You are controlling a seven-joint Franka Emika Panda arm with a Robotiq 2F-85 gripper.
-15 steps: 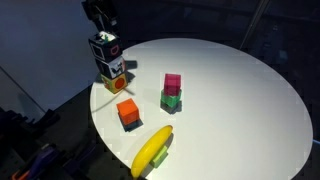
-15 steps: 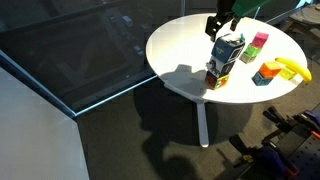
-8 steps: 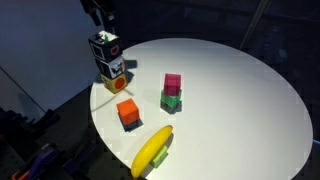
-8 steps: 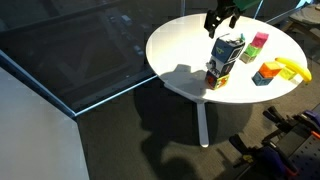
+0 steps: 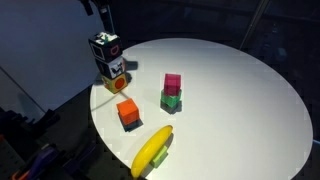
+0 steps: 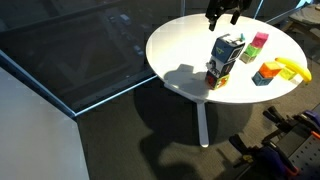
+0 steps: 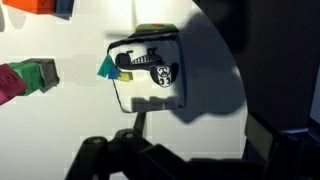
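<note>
A black and white carton (image 5: 105,47) stands stacked on another black and white carton and a yellow box (image 5: 116,73) at the edge of the round white table (image 5: 230,90). It shows in both exterior views (image 6: 228,52). My gripper (image 5: 100,7) hangs above the carton, apart from it, and also shows at the top of an exterior view (image 6: 222,12). In the wrist view the carton's top (image 7: 150,70) lies below, and the gripper (image 7: 190,140) looks open and empty, with bare table between its dark fingers.
A pink block (image 5: 172,83) sits on a green block (image 5: 171,101) mid-table. An orange cube (image 5: 128,112) and a banana (image 5: 152,150) lie nearer the front edge. The table's edge drops to a dark floor (image 6: 110,110).
The gripper has risen up and away from the carton, now at the top of the exterior views. The carton and blocks have not moved.
</note>
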